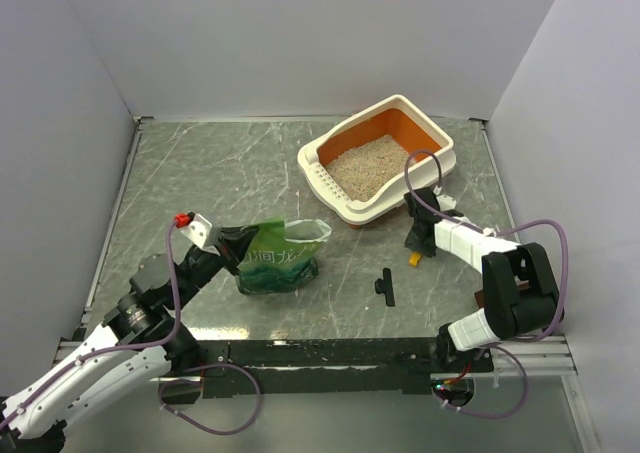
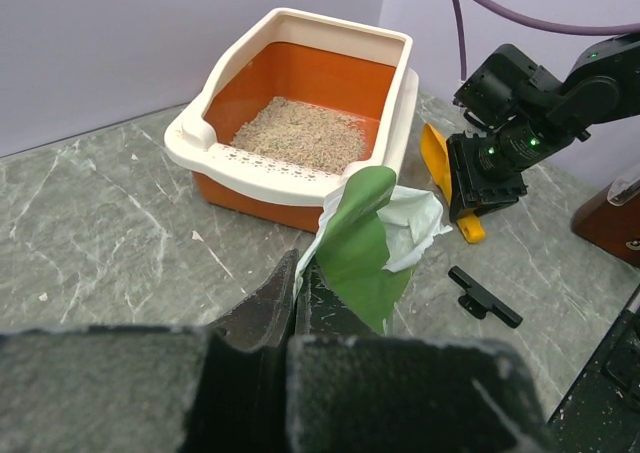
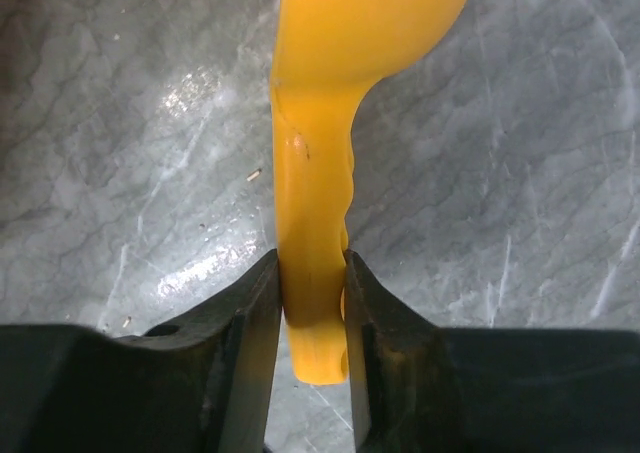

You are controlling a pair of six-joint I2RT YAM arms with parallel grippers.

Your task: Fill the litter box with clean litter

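Clamping the handle of the yellow scoop (image 3: 360, 13), right end effector (image 3: 312, 273) hangs beside the litter box (image 1: 425, 123), far right on the table (image 1: 200, 173), beige litter (image 1: 365, 168) inside; left end effector (image 2: 297, 285) apparently pinches the green bag (image 2: 365, 233).

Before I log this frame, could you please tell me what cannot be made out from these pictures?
- Bowl of the scoop: cut off by the top edge in the right wrist view, covered by the right gripper in the top view; any load unseen.
- Contents of the green bag: its folded mouth hides the inside in the left wrist view.
- Black part: too small to identify in either view that shows it.
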